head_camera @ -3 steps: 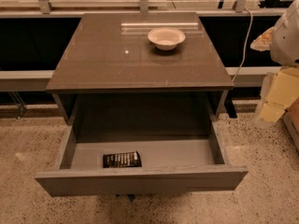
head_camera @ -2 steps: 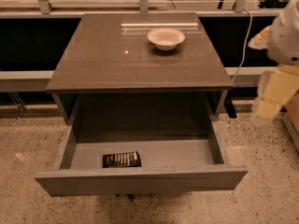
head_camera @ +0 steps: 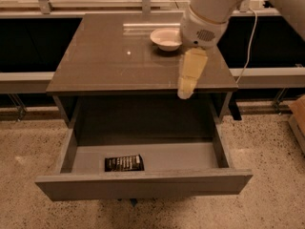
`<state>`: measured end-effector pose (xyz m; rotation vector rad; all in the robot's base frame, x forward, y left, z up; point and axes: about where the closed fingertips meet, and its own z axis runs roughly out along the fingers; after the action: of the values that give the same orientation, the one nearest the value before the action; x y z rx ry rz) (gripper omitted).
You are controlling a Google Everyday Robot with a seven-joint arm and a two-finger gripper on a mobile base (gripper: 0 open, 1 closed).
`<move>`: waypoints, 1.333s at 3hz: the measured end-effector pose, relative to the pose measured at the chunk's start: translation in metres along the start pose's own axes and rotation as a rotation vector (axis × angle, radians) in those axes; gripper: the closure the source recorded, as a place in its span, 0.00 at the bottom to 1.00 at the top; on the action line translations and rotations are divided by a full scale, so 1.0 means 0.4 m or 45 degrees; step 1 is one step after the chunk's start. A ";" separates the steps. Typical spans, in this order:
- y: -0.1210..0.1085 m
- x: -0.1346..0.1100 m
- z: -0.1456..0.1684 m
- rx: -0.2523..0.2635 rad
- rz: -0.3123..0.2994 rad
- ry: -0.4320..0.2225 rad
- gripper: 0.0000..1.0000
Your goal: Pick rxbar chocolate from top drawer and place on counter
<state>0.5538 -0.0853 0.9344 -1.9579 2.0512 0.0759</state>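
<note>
**Open top drawer and counter, seen from above and in front.**

The top drawer stands pulled out from under the counter, so you look straight down into its grey interior. It holds one thing. The rxbar chocolate lies flat on the drawer floor, left of centre and just behind the front panel. Its long side runs roughly parallel to that panel, and its white lines of print face up.

A second container, the white bowl, sits on the counter toward the back right. Its inside looks pale, and you cannot tell whether anything is in it. The robot's arm reaches in from the upper right, and its rounded wrist overlaps the bowl's right rim in this view.

The gripper hangs pointing downward. It is seen against the front right part of the counter, with its tip at the counter's front edge, above the rear right of the drawer opening. You cannot tell whether it is open or closed, and nothing shows in its grasp. It is well apart from the rxbar chocolate, which is up and to the right of the bar.

The cabinet stands on a speckled floor.
</note>
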 end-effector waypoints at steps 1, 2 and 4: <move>-0.033 -0.155 0.141 -0.120 -0.084 0.060 0.00; -0.009 -0.298 0.344 -0.076 -0.104 0.111 0.00; 0.001 -0.320 0.382 -0.131 -0.099 0.048 0.00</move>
<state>0.5840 0.0759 0.8213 -2.1139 2.0292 0.1313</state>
